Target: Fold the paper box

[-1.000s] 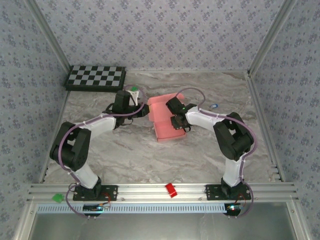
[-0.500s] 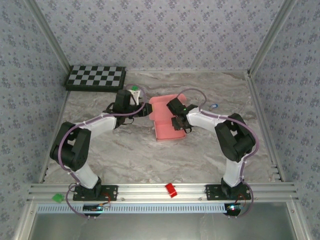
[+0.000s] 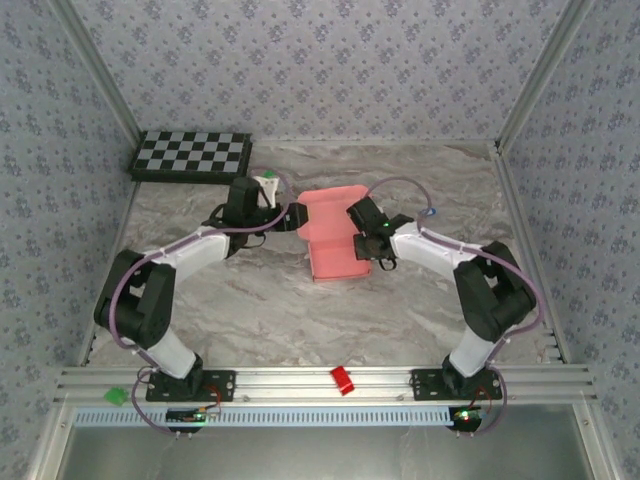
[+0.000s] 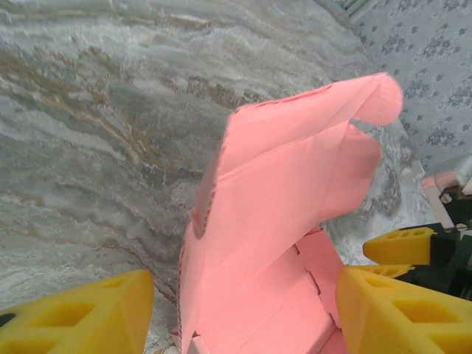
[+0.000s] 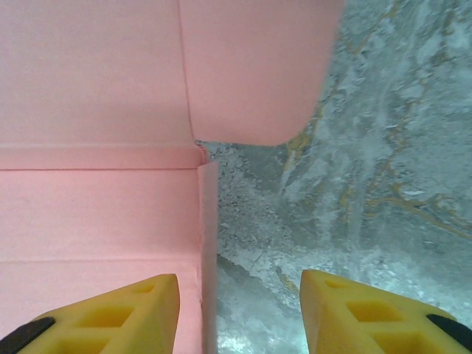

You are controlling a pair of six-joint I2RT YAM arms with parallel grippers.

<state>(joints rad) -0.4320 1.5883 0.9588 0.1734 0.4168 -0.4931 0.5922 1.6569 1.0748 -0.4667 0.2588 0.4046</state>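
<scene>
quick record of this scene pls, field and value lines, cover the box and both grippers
paper box: pink, mid-table, partly folded, one rounded flap raised
left gripper: jaws open, either side of the box's left part, not clamped
right gripper: jaws open at the box's right edge, one side over bare table
table: grey marbled top
other items: checkerboard at far left; small red block on the near rail

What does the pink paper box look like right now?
The paper box is thin pink card, only half folded: a creased base, raised sides and a rounded flap tilting up at the far end. It lies on the marbled table between the open left pincer and open right pincer, neither gripping it.
</scene>
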